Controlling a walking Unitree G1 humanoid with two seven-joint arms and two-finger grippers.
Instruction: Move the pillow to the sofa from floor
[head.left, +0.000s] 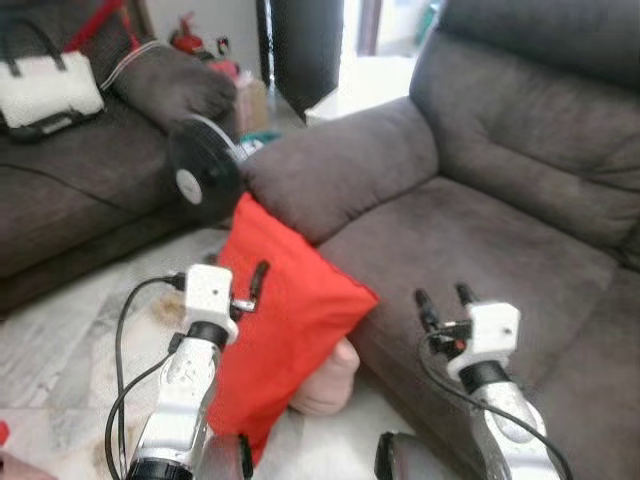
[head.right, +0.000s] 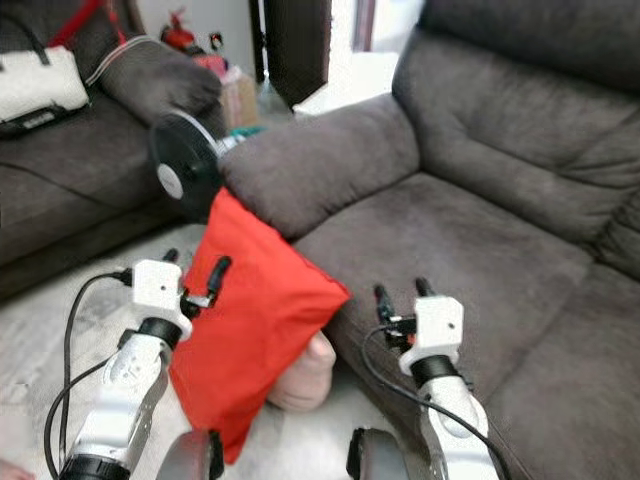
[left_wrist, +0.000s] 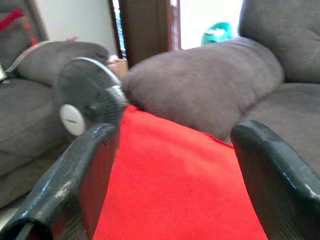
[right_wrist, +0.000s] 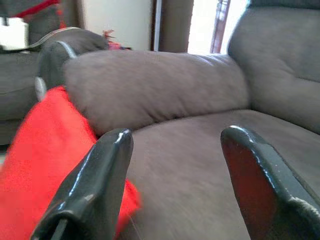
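A red pillow (head.left: 280, 330) stands on the floor, leaning against the front of the grey sofa (head.left: 470, 230) just below its armrest (head.left: 340, 165). A pale, skin-toned rounded shape (head.left: 328, 385) sits under the pillow's lower edge; I cannot tell what it is. My left gripper (head.right: 195, 263) is open at the pillow's left face, and in the left wrist view the red cloth (left_wrist: 175, 180) lies between its spread fingers (left_wrist: 85, 170). My right gripper (head.left: 445, 298) is open and empty, over the front edge of the sofa seat, to the right of the pillow.
A black fan (head.left: 203, 168) stands right behind the pillow, beside the armrest. A second grey sofa (head.left: 60, 190) on the left carries a white handbag (head.left: 45, 92). Pale marble floor (head.left: 70, 340) lies in between. A black cable (head.left: 122, 330) loops off my left arm.
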